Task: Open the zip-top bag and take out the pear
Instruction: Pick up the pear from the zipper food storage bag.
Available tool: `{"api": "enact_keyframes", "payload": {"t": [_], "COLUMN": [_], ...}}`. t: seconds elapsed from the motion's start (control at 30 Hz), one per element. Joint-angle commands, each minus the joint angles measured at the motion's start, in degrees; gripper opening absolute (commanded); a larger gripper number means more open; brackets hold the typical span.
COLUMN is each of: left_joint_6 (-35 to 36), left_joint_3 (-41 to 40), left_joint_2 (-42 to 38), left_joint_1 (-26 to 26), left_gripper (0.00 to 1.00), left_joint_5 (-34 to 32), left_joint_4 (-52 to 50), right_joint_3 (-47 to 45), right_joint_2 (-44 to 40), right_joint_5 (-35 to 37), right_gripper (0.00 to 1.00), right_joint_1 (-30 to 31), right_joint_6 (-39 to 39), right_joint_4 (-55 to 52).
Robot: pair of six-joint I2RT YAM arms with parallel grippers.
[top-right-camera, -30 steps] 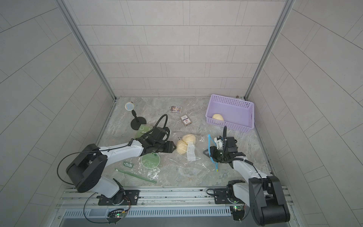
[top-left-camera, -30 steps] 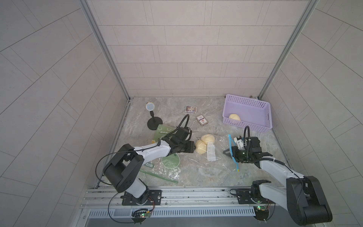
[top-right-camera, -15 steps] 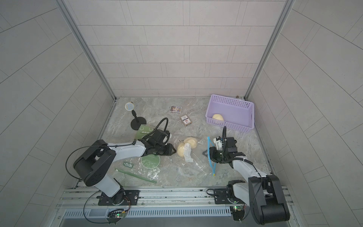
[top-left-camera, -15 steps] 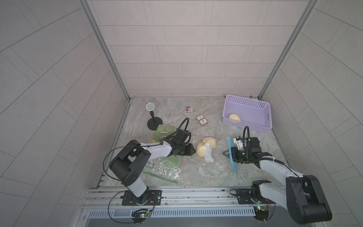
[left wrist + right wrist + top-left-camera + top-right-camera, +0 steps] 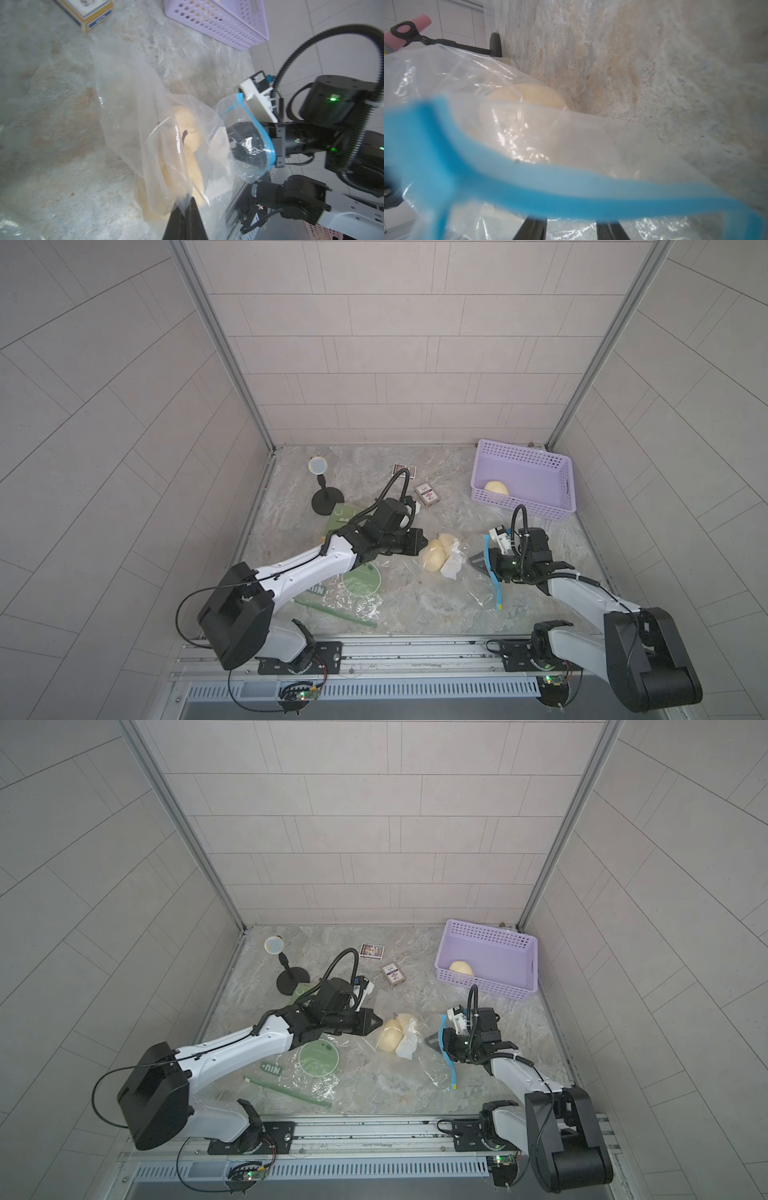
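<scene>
- This was a robot test cell in a lab, not a home or a shop: pale tiled wall panels closed it in on three sides and met at bare aluminium corner posts.
- The work surface was a marble-look tabletop, edged at the front by a metal mounting rail.
- Two white-and-black arms, the left arm and the right arm, were bolted to that rail.
- Exposed circuit boards with small green lights hung below the rail (no covers on them).
- Practice props lay about: a purple basket, a card box, and what looked like a small microphone stand.
</scene>
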Motion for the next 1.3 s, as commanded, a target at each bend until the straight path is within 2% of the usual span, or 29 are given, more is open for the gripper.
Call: {"api": "enact_keyframes", "payload": {"t": [0.0,0.33,0.47,0.63,0.73,0.93,1.07,1.27], "left_joint_6": [0.3,-4.0,-8.4,-13.2,-11.8,-13.4,-13.2,-6.2], "left_joint_3": [0.8,3.2,2.1,1.6,1.1,-6.8,-11.4,-11.6], "left_joint_2": [-1.3,-6.8,-7.9,-9.1,-10.3,-10.5,-8.9,-3.9], "left_joint_1": [-0.5,-1.6,-1.7,-2.5,-2.5,-1.5,1.4,2.2], "left_gripper": [0.0,0.0,0.0,0.0,0.0,0.0,0.0,0.01], "left_joint_5": [-1.1,1.0,3.8,6.8,4.9,2.2,0.5,-1.9], "left_joint_4": [-3.7,-1.2,5.7,12.8,10.8,15.8,16.4,7.1], "right_joint_3": [0.0,-1.5,-2.4,-2.8,-3.3,-3.2,-4.3,-5.4], "right_joint_2": [0.3,0.9,0.5,-2.1,-4.3,-3.9,-3.5,-2.1], "right_joint_5": [-1.8,-3.7,-5.7,-7.1,-7.2,-7.7,-8.6,-8.2], "right_gripper": [0.46,0.6,0.66,0.67,0.69,0.72,0.79,0.8], "right_joint_1": [0.3,0.0,0.2,0.1,0.1,0.0,0.2,1.4], "right_joint_6": [1.2,2.2,4.2,5.6,7.1,7.4,9.0,7.1], "right_joint_4": [3.6,6.8,10.5,12.1,13.5,13.2,15.5,12.1]}}
